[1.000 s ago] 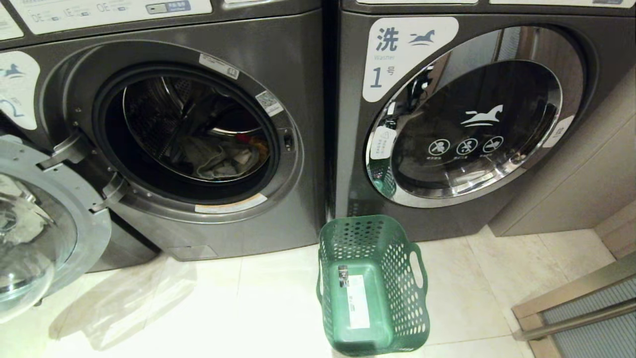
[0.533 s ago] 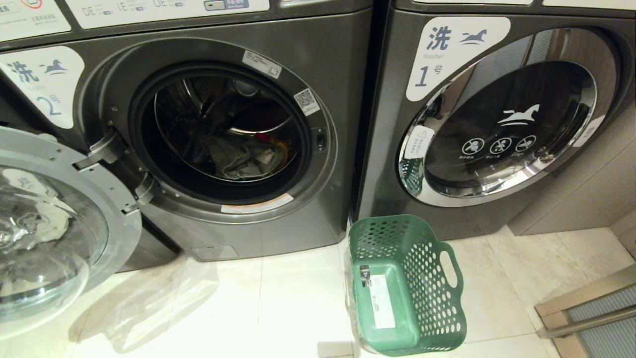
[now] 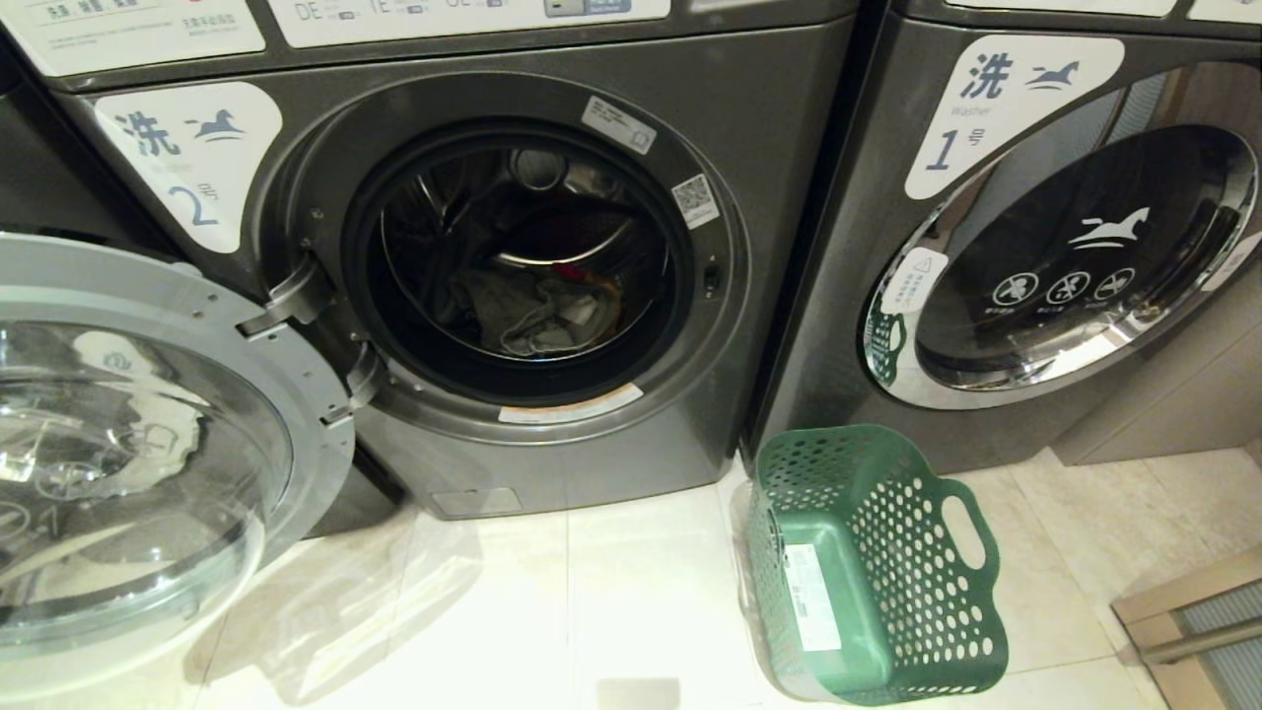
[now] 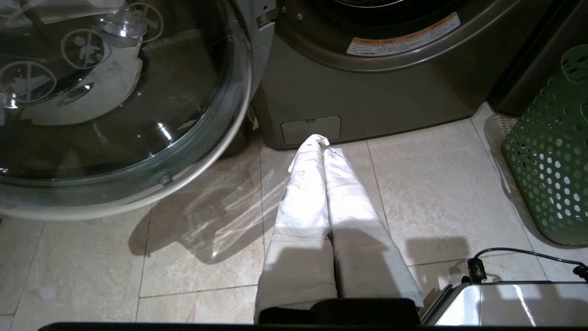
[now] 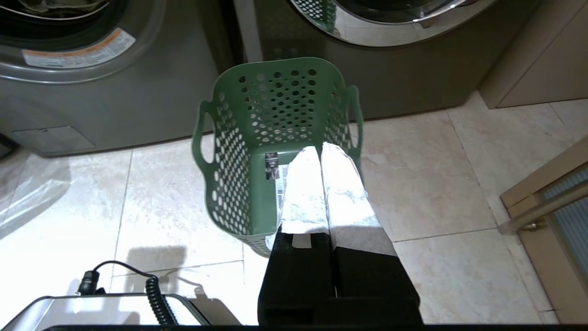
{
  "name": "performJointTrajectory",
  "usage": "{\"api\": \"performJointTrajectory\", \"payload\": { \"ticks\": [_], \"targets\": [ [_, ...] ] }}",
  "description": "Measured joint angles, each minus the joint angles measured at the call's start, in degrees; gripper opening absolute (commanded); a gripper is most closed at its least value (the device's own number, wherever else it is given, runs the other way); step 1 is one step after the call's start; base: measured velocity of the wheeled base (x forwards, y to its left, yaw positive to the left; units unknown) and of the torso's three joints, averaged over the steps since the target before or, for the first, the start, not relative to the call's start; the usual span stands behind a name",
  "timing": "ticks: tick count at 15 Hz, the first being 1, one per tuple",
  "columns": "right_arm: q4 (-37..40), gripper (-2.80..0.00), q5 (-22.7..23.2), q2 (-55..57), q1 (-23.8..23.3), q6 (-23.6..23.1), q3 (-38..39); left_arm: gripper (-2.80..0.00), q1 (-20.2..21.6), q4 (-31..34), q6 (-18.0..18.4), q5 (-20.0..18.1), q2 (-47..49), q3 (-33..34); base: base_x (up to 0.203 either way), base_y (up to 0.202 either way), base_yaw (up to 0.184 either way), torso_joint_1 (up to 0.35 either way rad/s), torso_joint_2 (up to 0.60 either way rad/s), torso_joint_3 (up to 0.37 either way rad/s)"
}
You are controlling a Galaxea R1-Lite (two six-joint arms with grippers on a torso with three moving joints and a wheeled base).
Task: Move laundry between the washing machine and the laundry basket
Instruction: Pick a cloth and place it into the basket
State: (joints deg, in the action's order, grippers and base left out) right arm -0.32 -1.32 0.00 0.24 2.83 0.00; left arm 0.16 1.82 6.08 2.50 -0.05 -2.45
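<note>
Both claws are clamped tight on nothing: left gripper hangs over the floor tiles before the washing machine, right gripper above the one green laundry basket (empty, right of that machine). Laundry lies inside the drum. Two washers visible; the open door hangs left.

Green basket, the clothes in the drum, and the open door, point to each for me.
laundry basket (image 3: 892, 552), head view, perforated side wall.
laundry (image 3: 537, 316), head view, grey garment in the drum.
washing machine door (image 3: 138, 463), head view, glass bowl.
</note>
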Motion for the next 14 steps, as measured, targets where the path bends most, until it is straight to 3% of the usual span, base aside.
{"api": "performJointTrajectory", "payload": {
  "ticks": [5, 14],
  "targets": [
    [0.02, -2.8, 0.0, 0.0, -0.02, 0.03, 0.0, -2.8, -0.02, -0.43, 0.2, -3.25, 0.02, 1.47, 0.0, 0.168, -0.002, 0.003, 0.0, 0.003],
    [0.05, -2.8, 0.04, 0.0, -0.02, -0.11, 0.0, -2.8, -0.02, -1.55, -1.4, -3.88, 0.02, 2.45, 0.0, 0.0, 0.0, 0.0, 0.0, 0.0]
  ]
}}
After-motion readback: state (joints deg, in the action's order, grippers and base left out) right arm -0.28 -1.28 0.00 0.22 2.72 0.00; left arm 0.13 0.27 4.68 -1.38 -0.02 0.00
